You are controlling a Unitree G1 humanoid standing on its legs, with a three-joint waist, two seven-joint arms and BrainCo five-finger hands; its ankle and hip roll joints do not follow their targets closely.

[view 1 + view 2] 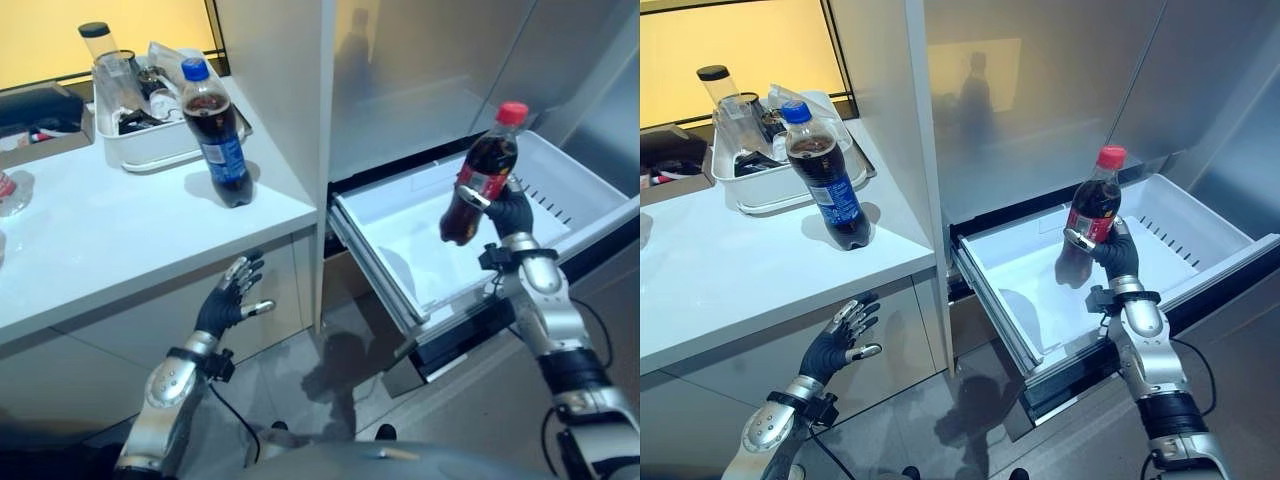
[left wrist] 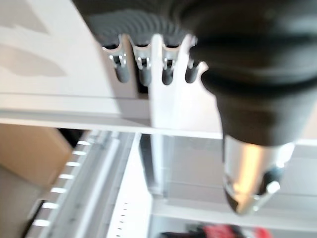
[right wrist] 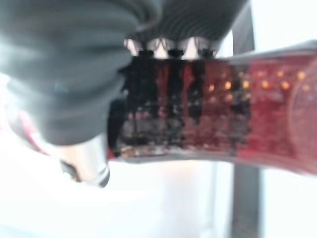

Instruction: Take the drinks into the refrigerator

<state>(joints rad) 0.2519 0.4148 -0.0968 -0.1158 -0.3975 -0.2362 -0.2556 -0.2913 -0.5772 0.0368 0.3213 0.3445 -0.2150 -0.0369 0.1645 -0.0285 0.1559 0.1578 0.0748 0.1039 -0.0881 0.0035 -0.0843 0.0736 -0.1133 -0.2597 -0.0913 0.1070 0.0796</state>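
No print can be read. The blue label on the bottle [image 1: 218, 134] at left and the red label on the bottle [image 1: 1092, 212] at right are illegible.

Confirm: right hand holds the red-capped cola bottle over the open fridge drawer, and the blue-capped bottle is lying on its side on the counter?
Not quite. The blue-capped bottle stands upright on the counter, beside the white tray, as the right eye view shows. The rest holds: the right hand grips the red-capped cola bottle over the open fridge drawer.
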